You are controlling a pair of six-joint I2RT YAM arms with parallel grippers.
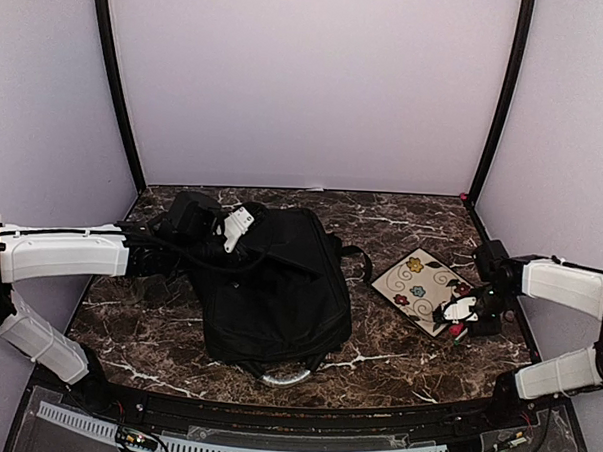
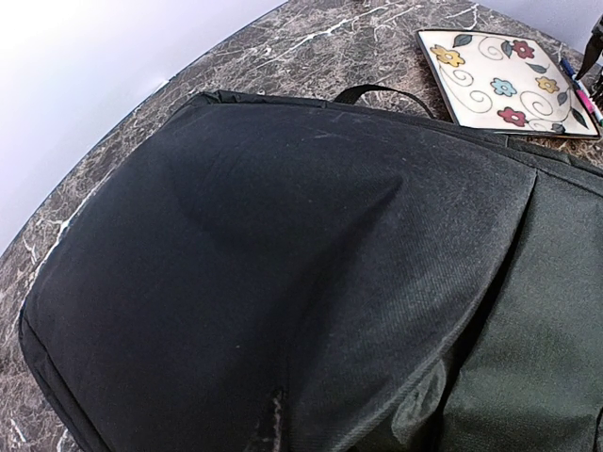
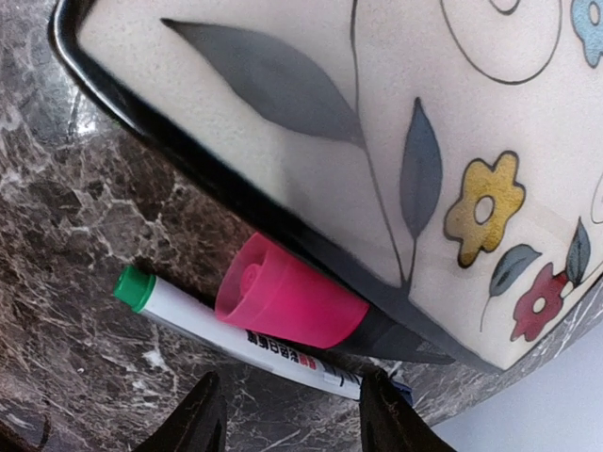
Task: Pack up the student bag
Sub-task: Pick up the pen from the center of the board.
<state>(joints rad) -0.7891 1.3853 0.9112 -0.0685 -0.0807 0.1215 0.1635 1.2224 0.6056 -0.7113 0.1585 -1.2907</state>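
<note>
Spotted: left gripper (image 1: pixel 236 228) pinched shut at student bag (image 1: pixel 268 295) top; right gripper (image 3: pixel 290 381) jaws apart, empty, over pink-capped marker (image 3: pixel 292 301) and green-capped marker (image 3: pixel 188 315) beside flowery notebook (image 3: pixel 311 141).

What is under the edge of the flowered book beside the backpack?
A pink-capped marker lies against that edge, its dark barrel partly hidden beneath the corner. A green-capped white marker lies alongside, mostly uncovered. Whatever lies further under the flowered book is covered.

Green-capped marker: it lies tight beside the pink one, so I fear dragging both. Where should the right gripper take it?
By the green cap end, from above, jaws across the barrel: that end sticks out past the pink marker, with bare table on both sides.
</note>
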